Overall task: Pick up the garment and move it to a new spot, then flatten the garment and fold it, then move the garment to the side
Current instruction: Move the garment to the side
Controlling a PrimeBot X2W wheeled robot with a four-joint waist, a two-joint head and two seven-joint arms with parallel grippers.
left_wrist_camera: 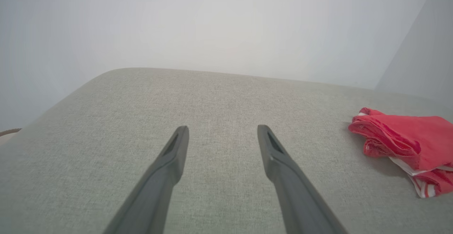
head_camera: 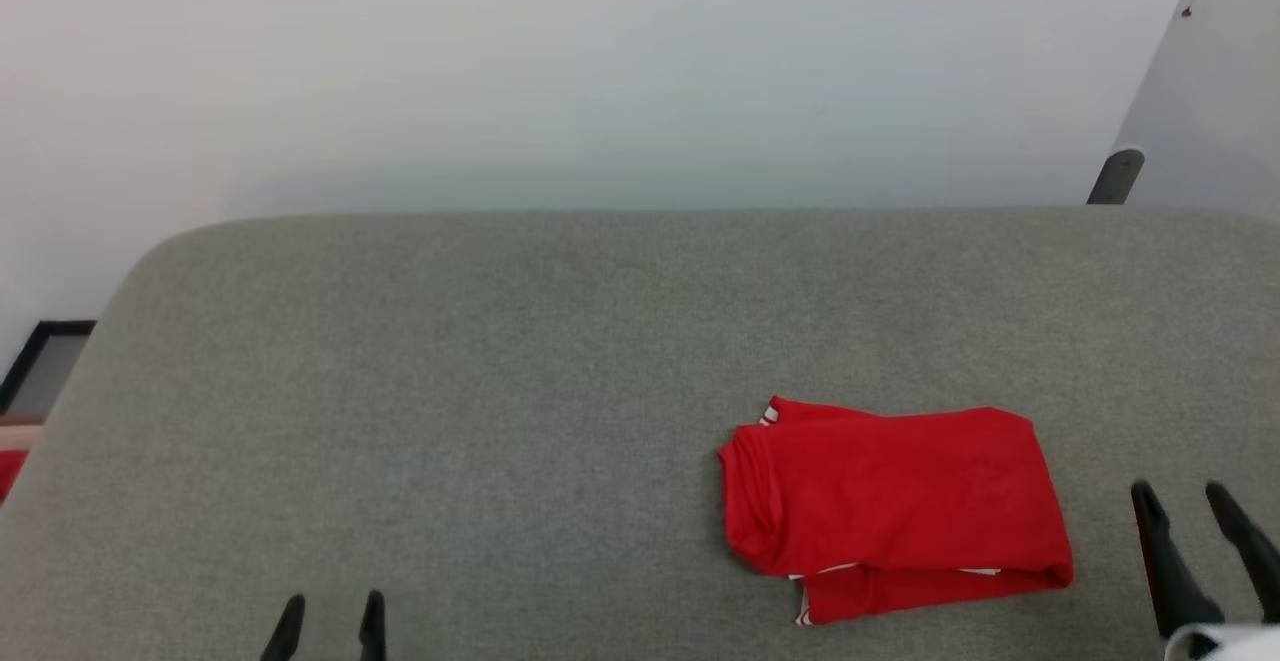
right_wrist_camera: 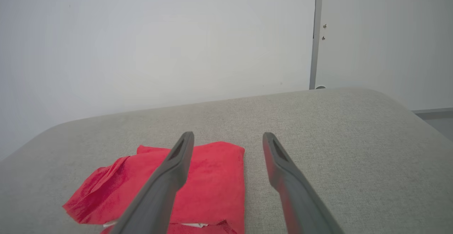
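The garment [head_camera: 895, 501] is a red shirt folded into a compact rectangle, lying on the grey fabric table [head_camera: 500, 361] right of centre, with thin white trim peeking from its near edge. In the left wrist view the garment [left_wrist_camera: 407, 149] lies far to the right of the fingers. My left gripper [head_camera: 330, 626] stands open at the lower left, well away from it, holding nothing. My right gripper [head_camera: 1195, 511] is open just right of the shirt, apart from it. In the right wrist view the garment [right_wrist_camera: 212, 184] lies under and left of the open gripper [right_wrist_camera: 228, 140].
A pale wall rises behind the table's rounded far edge. A grey post [head_camera: 1115, 176] and a door panel [head_camera: 1210, 91] stand at the back right. A dark-framed object [head_camera: 45, 361] and a red patch [head_camera: 8, 471] lie past the table's left edge.
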